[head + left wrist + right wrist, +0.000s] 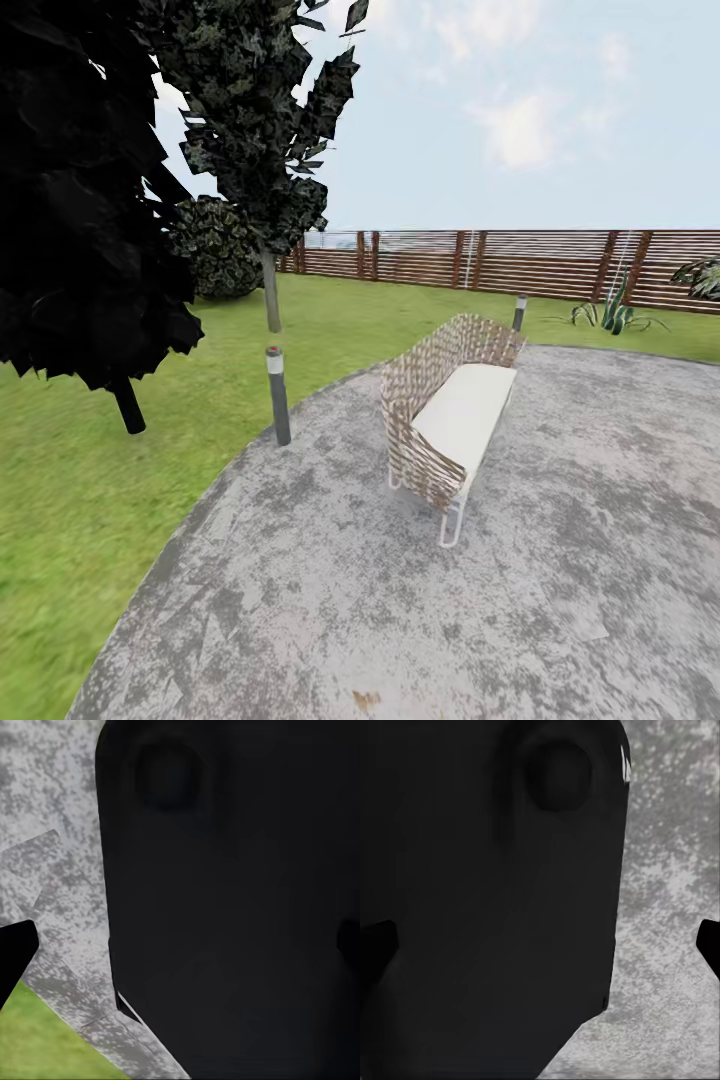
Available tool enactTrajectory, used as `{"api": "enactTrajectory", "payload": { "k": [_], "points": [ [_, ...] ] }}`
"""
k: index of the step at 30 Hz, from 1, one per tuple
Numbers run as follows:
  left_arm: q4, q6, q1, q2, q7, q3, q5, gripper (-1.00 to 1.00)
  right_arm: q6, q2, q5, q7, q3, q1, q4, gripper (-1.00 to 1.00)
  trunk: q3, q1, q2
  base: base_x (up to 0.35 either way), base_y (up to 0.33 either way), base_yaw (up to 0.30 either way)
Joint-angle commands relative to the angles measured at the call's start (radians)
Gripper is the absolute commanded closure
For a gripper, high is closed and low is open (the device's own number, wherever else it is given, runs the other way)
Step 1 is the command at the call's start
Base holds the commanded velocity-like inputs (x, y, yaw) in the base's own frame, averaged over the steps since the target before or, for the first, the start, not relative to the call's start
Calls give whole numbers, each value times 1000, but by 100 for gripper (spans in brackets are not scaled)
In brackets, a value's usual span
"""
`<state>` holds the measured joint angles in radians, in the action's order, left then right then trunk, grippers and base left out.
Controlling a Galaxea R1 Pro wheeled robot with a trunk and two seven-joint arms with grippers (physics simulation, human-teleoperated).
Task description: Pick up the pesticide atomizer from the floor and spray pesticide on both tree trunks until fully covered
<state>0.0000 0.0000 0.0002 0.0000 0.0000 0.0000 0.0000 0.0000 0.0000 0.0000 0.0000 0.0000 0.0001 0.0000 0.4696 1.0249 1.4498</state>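
Mottled rough stone paving [600, 600]; woven wicker bench [440, 420]; slatted wooden fence [520, 262]

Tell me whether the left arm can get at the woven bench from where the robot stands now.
Probably not. The bench sits well ahead across bare paving, and the left wrist view looks down at paving beside the robot's dark body.

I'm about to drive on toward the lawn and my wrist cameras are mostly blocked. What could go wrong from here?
1. The wicker bench stands on the stone paving just ahead; driving straight on could clip its thin white legs.
2. The short bollard at the paving's edge and the dark thin-stemmed tree beside it narrow the way onto the grass.
3. Both wrist views are largely covered by dark robot bodywork, so nearby obstacles could go unnoticed.
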Motion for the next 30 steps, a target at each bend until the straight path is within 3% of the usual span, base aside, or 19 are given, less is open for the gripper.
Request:
{"api": "enactTrajectory", "payload": {
  "k": [1, 8, 11, 17, 24, 30],
  "points": [
    [6, 6, 4, -4, -2, 3, 6, -100, 6, 6, -1, 3, 3, -6, -6, -100, 0, 0, 0, 0, 0, 0],
    [13, -1, 6, -4, 5, -5, 3, -100, 6, 34, 4, 2, 4, -42, -34, -100, 0, 0, 0, 0, 0, 0],
    [4, -4, 2, 4, 12, -8, 2, -100, 3, 33, 7, 0, 4, -57, -48, -100, 0, 0, 0, 0, 0, 0],
    [-30, -4, -2, 33, 15, -8, 3, -100, -28, 1, 9, -4, 5, -59, -82, -100, 0, 0, 0, 0, 0, 0],
    [-69, -4, -5, 30, 16, -8, 8, -100, -67, -37, 9, -6, 2, -60, -122, -100, 0, 0, 0, 0, 0, 0],
    [-103, -3, -21, 30, 18, -7, 22, -100, -101, -39, 9, -6, 2, -61, -155, -100, 0, 0, 0, 0, 0, 0]
  ]
}}
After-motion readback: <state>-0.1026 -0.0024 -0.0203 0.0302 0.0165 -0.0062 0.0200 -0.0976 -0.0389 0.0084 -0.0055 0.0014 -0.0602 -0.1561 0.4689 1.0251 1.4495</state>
